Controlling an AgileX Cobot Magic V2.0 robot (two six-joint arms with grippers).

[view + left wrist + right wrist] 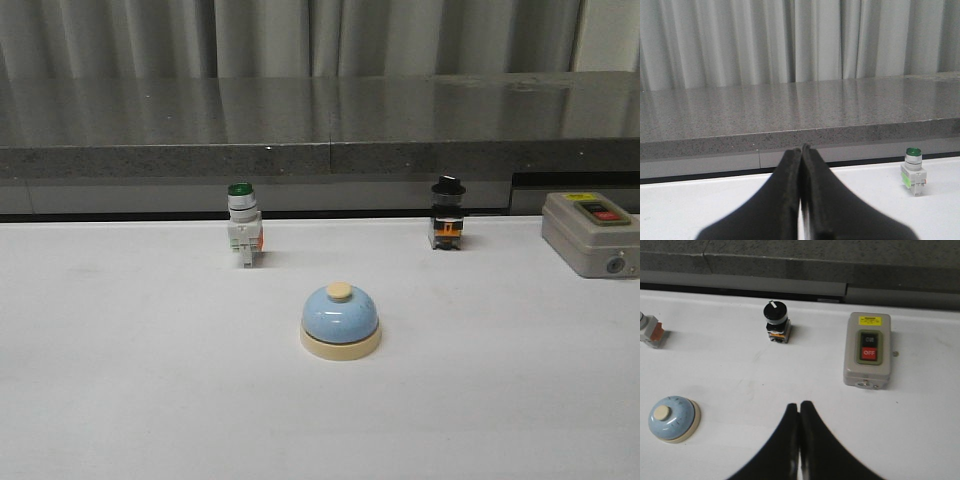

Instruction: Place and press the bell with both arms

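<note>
Both hands are pressed together and empty right now; the bell (340,320) sits on the table (130,390), ahead and off to the left of the right hand (799,412), well apart from it. The left hand (802,155) can't even see it; my worry is a closed hand coming down off-centre, missing the button (340,291) and just shoving the bell toward the green-capped switch (243,225) or black-capped switch (447,213).

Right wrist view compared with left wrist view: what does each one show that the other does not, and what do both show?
Only the right wrist view shows the bell, the black-capped switch, the grey on/off box and the right gripper, fingers pressed together. Only the left wrist view shows the curtain and the left gripper, also shut and holding nothing. Both show the white table and the green-capped switch, cut off at the picture's edge in the right wrist view.
</note>
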